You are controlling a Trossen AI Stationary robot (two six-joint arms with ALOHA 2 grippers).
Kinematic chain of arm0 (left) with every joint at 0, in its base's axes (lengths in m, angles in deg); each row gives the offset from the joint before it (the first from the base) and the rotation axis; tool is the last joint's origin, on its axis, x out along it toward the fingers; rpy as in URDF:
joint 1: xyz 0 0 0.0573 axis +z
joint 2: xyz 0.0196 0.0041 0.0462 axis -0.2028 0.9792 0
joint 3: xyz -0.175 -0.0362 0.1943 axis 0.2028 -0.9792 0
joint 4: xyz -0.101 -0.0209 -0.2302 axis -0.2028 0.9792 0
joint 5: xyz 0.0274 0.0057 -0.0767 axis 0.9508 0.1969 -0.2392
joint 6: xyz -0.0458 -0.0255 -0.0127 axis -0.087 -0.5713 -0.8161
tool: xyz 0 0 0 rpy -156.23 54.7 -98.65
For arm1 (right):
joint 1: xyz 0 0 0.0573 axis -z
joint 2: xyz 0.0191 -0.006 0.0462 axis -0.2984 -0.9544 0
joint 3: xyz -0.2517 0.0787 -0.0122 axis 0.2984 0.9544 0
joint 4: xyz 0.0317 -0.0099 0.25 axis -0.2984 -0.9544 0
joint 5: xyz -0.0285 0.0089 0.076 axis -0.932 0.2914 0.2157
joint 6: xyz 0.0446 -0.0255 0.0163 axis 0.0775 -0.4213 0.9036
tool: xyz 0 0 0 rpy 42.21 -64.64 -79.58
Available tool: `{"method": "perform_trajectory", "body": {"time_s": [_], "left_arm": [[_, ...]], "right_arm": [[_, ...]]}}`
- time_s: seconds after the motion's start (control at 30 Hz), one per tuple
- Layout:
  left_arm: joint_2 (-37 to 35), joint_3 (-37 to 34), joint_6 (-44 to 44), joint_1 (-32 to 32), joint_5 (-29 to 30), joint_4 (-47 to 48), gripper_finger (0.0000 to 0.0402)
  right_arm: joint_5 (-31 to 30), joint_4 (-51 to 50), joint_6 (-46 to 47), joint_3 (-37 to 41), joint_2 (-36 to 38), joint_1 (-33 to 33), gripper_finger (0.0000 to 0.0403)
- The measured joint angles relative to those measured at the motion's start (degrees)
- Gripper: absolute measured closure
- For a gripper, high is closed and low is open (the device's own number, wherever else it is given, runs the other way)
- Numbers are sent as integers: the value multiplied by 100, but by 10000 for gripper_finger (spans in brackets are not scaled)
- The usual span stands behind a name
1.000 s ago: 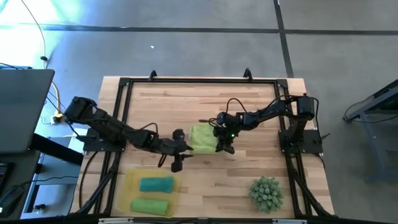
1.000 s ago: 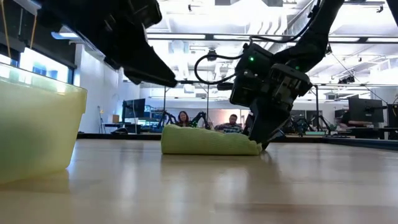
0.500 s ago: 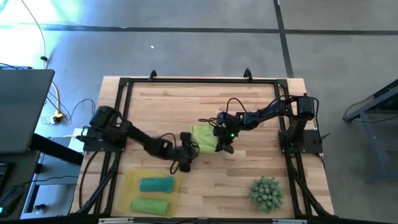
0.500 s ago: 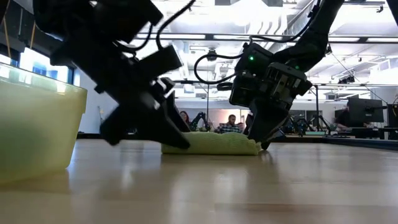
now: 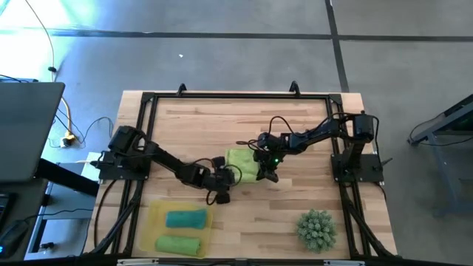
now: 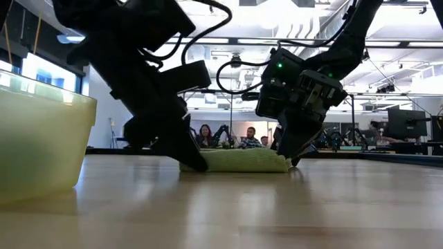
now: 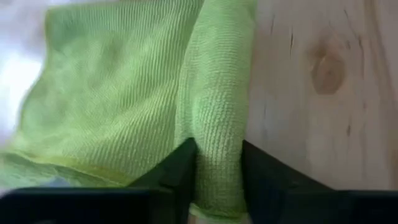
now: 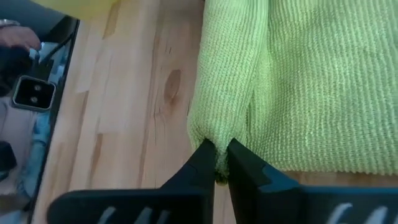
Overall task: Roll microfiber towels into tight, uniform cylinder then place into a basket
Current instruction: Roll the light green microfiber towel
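Note:
A lime-green towel (image 5: 241, 161) lies mid-table, flat at its far side, with its near edge rolled into a thick roll (image 7: 214, 106). My left gripper (image 5: 225, 176) is at the roll's left end and my right gripper (image 5: 263, 174) at its right end, each shut on it. The low view shows the towel (image 6: 242, 160) resting on the wood between the two grippers. The basket (image 5: 157, 222), a shallow yellow tray at the near left, holds a blue roll (image 5: 185, 219) and a green roll (image 5: 177, 244). My left gripper pinches the roll's left end (image 7: 216, 158) between its two fingers, one finger (image 7: 181, 171) on each side. The fingers slant down from the table's left and point along the roll. The roll lies on the table. My right gripper pinches the tip of the roll's right end (image 8: 219, 138) between its two fingers (image 8: 202, 163). It comes slanting down from the table's right, along the roll. The towel rests on the wood, its flat part spread on the far side.
A spiky green plant ball (image 5: 316, 229) sits at the near right. A black frame (image 5: 222, 96) runs around the tabletop. Bare wood (image 5: 259, 214) lies between the towel and the near edge. People sit in the room far behind the table (image 6: 204, 131).
My left gripper has come down from above the table and moved right, toward the towel's left end, tipping more steeply downward, and now sits on the roll there. My right gripper and the towel have kept their place.

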Motion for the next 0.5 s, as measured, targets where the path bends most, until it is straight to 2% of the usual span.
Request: {"method": "perform_trajectory", "body": {"time_s": [0.17, 0.3, 0.4, 0.5], "left_arm": [[0, 7, -886, 252, -652, 82, 385], [0, 11, -1177, 450, -1288, 47, 383], [0, 17, -1465, 602, -1899, -10, 387], [0, 17, -1698, 786, -2487, -36, 394]], "right_arm": [[-43, -63, -550, 3, 90, 8, 349], [-48, -616, -1073, -103, 361, 83, 300], [-109, -1224, -1869, -275, 666, 116, 275], [-548, -1622, -2850, -293, 1043, -42, 267]]}}
